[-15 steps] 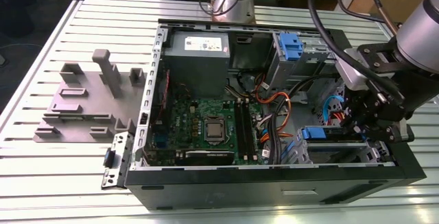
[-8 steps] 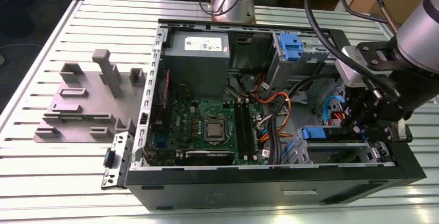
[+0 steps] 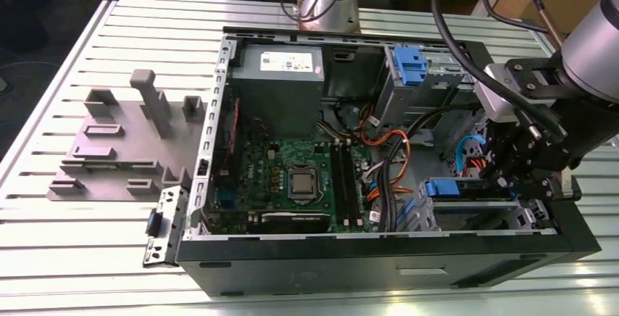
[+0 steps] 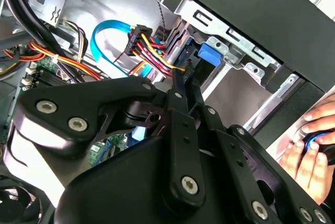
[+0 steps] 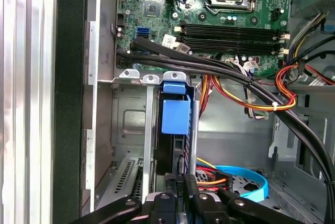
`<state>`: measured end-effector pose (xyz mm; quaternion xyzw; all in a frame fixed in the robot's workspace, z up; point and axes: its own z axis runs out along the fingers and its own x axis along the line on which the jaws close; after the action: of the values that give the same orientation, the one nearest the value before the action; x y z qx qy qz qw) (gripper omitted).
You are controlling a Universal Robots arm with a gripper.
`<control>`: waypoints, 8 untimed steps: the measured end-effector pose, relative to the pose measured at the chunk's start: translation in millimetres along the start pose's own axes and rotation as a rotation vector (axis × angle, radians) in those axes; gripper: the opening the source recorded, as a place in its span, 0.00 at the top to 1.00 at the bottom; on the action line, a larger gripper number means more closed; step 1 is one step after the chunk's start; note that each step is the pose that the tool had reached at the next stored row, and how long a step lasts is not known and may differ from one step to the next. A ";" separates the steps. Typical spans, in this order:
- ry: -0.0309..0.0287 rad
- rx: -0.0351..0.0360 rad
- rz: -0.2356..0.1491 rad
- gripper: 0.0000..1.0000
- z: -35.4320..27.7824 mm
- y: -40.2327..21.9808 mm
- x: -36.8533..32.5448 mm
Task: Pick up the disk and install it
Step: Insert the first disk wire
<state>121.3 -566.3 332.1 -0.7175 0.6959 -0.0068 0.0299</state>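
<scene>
- Disk [image 5: 175, 114] sits on edge in the metal bay [image 5: 128, 130] at the PC case's [image 3: 387, 262] front corner. Its long axis runs into the bay, blue tab end twd the motherboard [image 3: 290, 175].
- No disk label legible. The grey power box [image 3: 280, 77] has a white sticker, print too small to read.
- Your fingers [image 4: 180, 130] are narrow, nearly together, tips at the disk's cable end. Can't tell if they pinch it.

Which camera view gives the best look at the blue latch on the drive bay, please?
The first wrist view: the blue latch faces the camera, unobstructed, atop the drive bay. The exterior view shows it smaller beside the hand; the second wrist view glimpses it beyond the linkage.
</scene>
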 end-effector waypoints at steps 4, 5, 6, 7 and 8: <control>-0.0017 -0.0001 0.000 0.82 0.2 -0.3 -0.4; -0.0018 -0.0001 0.000 0.82 0.2 -0.3 -0.6; -0.0016 -0.0001 0.000 0.82 0.1 -0.3 -0.9; -0.0015 -0.0001 0.000 0.82 0.1 -0.3 -1.2; -0.0016 -0.0001 0.000 0.82 0.2 -0.3 -1.4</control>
<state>121.6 -564.9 332.0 -0.7174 0.6960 -0.0062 0.0304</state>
